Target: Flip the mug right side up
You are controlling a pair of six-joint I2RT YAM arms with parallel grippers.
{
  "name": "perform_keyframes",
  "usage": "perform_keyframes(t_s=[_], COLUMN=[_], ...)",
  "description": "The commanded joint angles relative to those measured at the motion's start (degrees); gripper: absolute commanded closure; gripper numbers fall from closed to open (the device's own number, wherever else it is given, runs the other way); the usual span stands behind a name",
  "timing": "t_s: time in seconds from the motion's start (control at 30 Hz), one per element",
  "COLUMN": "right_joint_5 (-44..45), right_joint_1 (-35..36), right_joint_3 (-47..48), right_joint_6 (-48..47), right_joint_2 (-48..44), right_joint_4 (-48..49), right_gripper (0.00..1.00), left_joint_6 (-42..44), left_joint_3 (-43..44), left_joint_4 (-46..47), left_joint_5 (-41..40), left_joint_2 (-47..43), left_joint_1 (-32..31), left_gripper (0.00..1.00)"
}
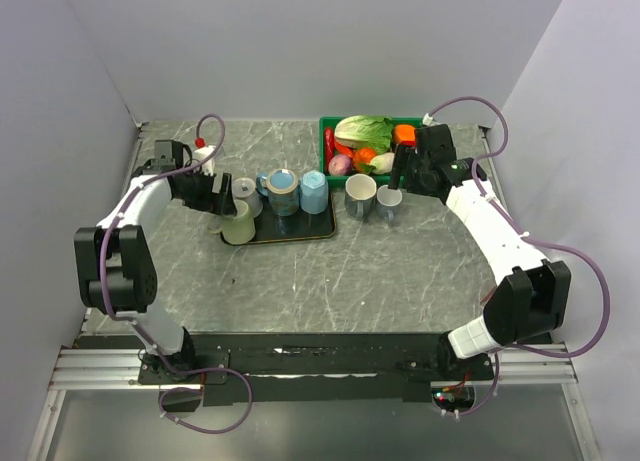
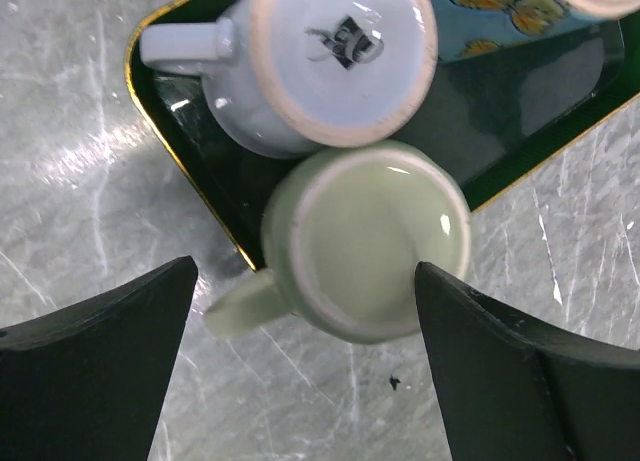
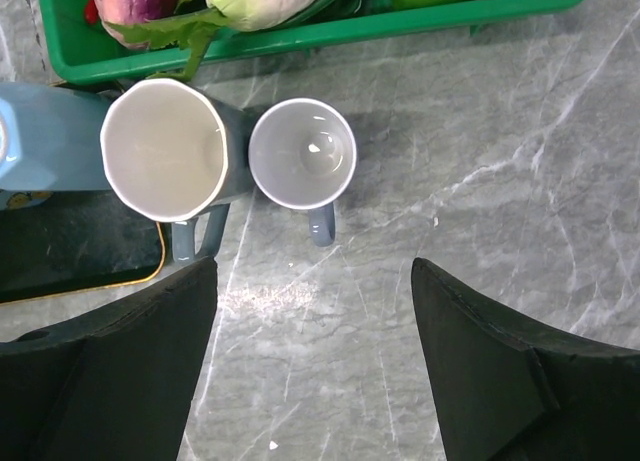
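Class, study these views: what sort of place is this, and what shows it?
Probably a robot test cell, not a kitchen: two arms bolted at a table, plain walls around it, mugs on a tray beside a vegetable crate.

Counter (image 1: 330, 281) grey marble, white veins. Tray (image 2: 180, 121) dark green with thin gold rim; sage-green mug (image 2: 365, 241) plain pale green, at its 12 o'clock a bluish-white mug (image 2: 330, 51) with cream foot ring and dark stamp on the base, at 1 o'clock a blue mug (image 2: 500, 11) with yellow butterflies. Crate (image 3: 300, 31) bright green at 12 o'clock in the right wrist view, lettuce (image 1: 362, 131) light green, slate-blue mug (image 3: 165, 146) cream inside, small grey mug (image 3: 302, 153) grey inside; left tool (image 2: 305, 271) and right tool (image 3: 313, 266) black.
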Motion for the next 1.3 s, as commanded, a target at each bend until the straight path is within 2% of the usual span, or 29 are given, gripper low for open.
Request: perform_keyframes(t_s=[0.0,0.2,0.4,0.73,0.97,1.07,1.27], right_joint_5=[0.2,0.5,-0.5,-0.9,-2.2,-2.1,-2.1], right_joint_1=[-0.4,-0.4,-0.3,-0.3,-0.2,-0.3,-0.3], right_joint_3=[3.5,3.8,3.5,0.6,-0.4,-0.9,-2.6], right_joint_6=[1.7,2.4,2.4,1.1,0.6,0.2,-0.6], right_joint_2=[1.1,1.4,1.2,-0.7,-0.7,-1.4,-3.3], right_joint_4=[-1.2,-1.7,-1.6,0.2,0.8,1.1,1.6], right_gripper=[0.17,0.18,0.19,0.19,0.2,0.2,0.2], left_joint_6=[3.6,4.5,2.5,-5.4,-12.4,-15.9,-17.0], left_joint_3=[2.1,2.6,-1.6,-8.7,-6.6,-6.2,-7.3], left_joint_4=[-2.5,-5.3,-4.2,-1.2,4.7,6.3,7.4], left_joint_5=[5.5,10.1,12.9,8.6,-2.0,-3.2,-2.4], left_joint_2=[2.5,3.3,-1.1,-6.6,-4.5,-3.8,-3.8], left_joint_1=[1.0,1.2,0.2,-6.0,-6.4,-6.5,-6.7], left_gripper=[0.04,0.04,0.04,0.04,0.01,0.07,0.15])
